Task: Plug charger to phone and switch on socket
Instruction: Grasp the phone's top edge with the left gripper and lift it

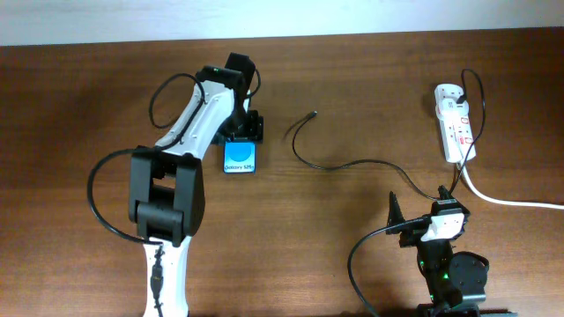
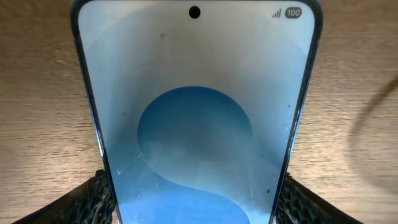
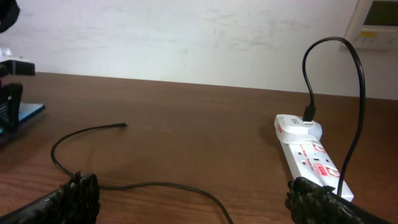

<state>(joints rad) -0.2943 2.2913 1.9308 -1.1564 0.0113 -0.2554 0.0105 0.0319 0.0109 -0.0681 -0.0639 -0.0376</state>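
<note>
The phone (image 1: 240,160) is held up off the table, blue screen up, and fills the left wrist view (image 2: 196,124). My left gripper (image 1: 240,132) (image 2: 196,196) is shut on the phone, one finger against each long edge. The charger cable (image 1: 352,164) runs from the socket (image 1: 456,123) across the table to its plug tip (image 1: 315,113), which lies loose to the right of the phone. My right gripper (image 1: 419,207) (image 3: 196,202) is open and empty, with the cable (image 3: 155,184) passing between its fingers. The tip (image 3: 124,125) and the socket (image 3: 311,155) show in the right wrist view.
A thick white cord (image 1: 511,201) leaves the socket toward the right edge. The brown wooden table (image 1: 352,70) ends at a white wall at the back. A white wall panel (image 3: 376,18) hangs behind the socket.
</note>
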